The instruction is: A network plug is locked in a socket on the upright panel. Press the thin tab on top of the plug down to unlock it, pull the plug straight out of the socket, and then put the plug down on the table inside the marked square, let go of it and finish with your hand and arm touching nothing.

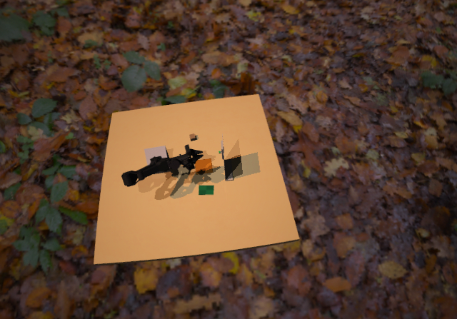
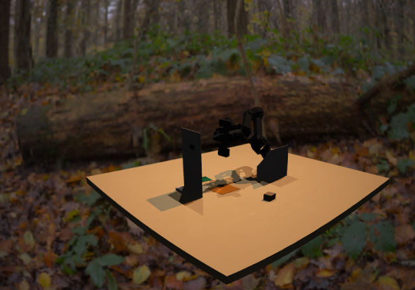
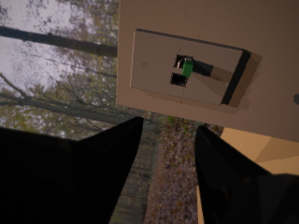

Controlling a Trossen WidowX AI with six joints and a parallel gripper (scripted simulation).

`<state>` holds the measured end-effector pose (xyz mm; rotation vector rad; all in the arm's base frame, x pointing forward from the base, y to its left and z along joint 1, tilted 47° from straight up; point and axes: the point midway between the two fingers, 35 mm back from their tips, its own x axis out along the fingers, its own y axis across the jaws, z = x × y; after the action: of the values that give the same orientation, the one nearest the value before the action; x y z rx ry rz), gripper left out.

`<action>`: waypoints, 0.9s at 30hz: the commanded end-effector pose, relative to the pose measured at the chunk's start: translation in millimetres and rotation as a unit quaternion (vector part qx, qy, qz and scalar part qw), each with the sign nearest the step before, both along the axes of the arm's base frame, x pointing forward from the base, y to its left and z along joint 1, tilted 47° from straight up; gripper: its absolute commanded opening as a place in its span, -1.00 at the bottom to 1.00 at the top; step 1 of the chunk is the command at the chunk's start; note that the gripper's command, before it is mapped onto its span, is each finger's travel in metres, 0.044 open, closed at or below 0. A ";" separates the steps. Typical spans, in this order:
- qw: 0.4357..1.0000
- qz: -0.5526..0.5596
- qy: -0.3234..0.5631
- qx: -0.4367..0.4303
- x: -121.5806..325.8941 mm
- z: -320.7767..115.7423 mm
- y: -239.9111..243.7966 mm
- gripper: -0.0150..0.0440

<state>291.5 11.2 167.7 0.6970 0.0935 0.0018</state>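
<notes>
Where the plug sits: the green plug (image 3: 188,68) is in the upper dark opening of the raised plate (image 3: 154,70) on the upright panel (image 3: 210,28), in the upper middle of the wrist view. A second dark opening lies just below it, to the left.
Plug in top view: only a tiny green dot (image 1: 220,151) on the left face of the panel (image 1: 232,166), near the centre of the frame.
Gripper: the gripper (image 3: 169,125) has its two black fingers apart, with a clear gap between them. Nothing is between them, and they touch neither plug nor panel.
Gripper place: in the top view the gripper (image 1: 197,153) is left of the panel, apart from it, above the orange patch.
Arm: the black arm (image 2: 254,126) rises from a dark box (image 2: 273,167) and bends toward the panel (image 2: 191,166), at the centre of the exterior view.
Marks on the table: an orange patch (image 1: 203,165) lies flat under the gripper, and a green patch (image 1: 206,190) lies lower in the frame. I cannot tell which one is the marked square.
Other thing: a small dark cube (image 2: 269,196) stands alone on the table (image 1: 166,227), well apart from the panel.
</notes>
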 end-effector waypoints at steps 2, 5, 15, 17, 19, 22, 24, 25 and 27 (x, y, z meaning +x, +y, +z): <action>0.999 -0.004 0.008 0.031 -5.4 -13.1 0.3 0.04; 0.999 -0.004 0.008 0.031 -5.0 -12.9 0.3 0.04; 0.999 -0.006 0.008 0.031 18.0 -7.5 -3.5 0.04; 0.999 -0.006 0.008 0.031 23.1 -6.9 -4.1 0.04; 0.999 -0.006 0.008 0.031 28.3 -6.4 -4.8 0.04; 0.999 -0.005 0.007 0.031 36.2 -6.1 -5.9 0.04; 0.999 -0.005 0.007 0.031 41.5 -6.2 -6.7 0.04; 0.999 -0.005 0.007 0.031 44.2 -6.4 -7.1 0.04; 0.999 -0.004 0.006 0.031 49.6 -6.8 -8.0 0.04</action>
<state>329.7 4.0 160.1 0.7580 0.1053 -0.0168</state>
